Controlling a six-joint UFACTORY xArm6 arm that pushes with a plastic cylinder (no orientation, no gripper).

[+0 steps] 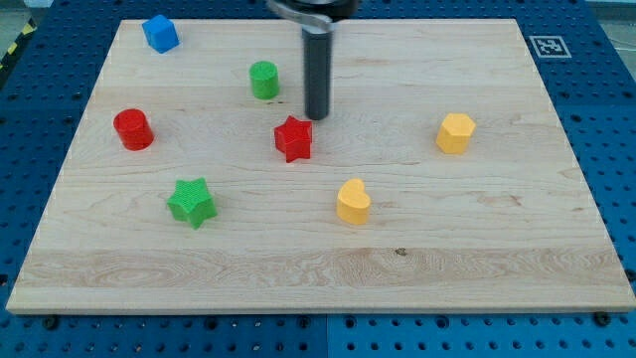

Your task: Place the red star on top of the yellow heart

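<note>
The red star (293, 138) lies near the middle of the wooden board. The yellow heart (353, 202) lies below it and to its right, about a block's width apart. My tip (316, 116) stands just above and slightly right of the red star, close to its upper right point; I cannot tell if it touches. The dark rod rises from there to the view's top.
A green cylinder (263, 80) stands left of the rod. A red cylinder (132, 129) and a green star (191, 202) lie at the left. A blue block (159, 33) sits at the top left. A yellow hexagonal block (455, 132) lies at the right.
</note>
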